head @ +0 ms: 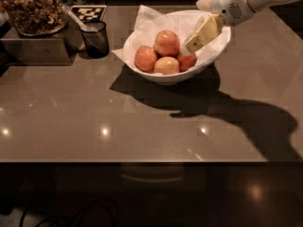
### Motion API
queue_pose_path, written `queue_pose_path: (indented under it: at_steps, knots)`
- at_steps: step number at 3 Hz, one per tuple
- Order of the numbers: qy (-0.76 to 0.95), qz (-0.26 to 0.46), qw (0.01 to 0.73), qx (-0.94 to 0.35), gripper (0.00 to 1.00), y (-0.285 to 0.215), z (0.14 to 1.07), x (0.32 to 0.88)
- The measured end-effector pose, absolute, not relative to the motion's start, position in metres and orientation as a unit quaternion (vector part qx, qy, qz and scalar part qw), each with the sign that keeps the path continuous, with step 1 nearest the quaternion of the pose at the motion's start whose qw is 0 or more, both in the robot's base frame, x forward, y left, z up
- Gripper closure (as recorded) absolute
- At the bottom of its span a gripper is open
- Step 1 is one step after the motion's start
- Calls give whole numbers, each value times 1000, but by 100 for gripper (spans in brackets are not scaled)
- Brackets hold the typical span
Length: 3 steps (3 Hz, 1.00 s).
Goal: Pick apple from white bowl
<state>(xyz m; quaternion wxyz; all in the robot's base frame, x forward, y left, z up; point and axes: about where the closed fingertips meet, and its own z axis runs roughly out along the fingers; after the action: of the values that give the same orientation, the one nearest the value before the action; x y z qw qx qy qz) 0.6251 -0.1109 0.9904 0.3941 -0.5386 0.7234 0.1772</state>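
The white bowl (210, 59) stands at the back middle of the table, lined with crumpled white paper. It holds several apples. The apple (166, 42), the largest, orange-red with a paler sheen, lies on top in the middle. A reddish apple (145, 58) lies to its left, a pale yellow apple (166, 65) in front, and a small dark red apple (188, 61) to the right. My gripper (192, 44) reaches in from the upper right, its cream fingers (204, 32) slanting down over the bowl's right side, just right of the apple and above the dark red one.
A small dark cup (96, 38) with a utensil stands left of the bowl. A metal box (33, 48) with a dish of nuts sits at the far left. A checkered marker card (88, 12) lies behind the cup. The table's front edge runs across below.
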Motion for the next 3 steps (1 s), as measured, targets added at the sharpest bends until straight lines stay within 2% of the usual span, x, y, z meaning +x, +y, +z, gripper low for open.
queue_pose_path:
  at_steps: [1, 2, 3]
  knots:
    - [718, 188, 406, -533, 0, -89, 978, 657]
    - [718, 189, 406, -533, 1, -88, 977, 658]
    - [718, 189, 406, -533, 20, -87, 976, 659]
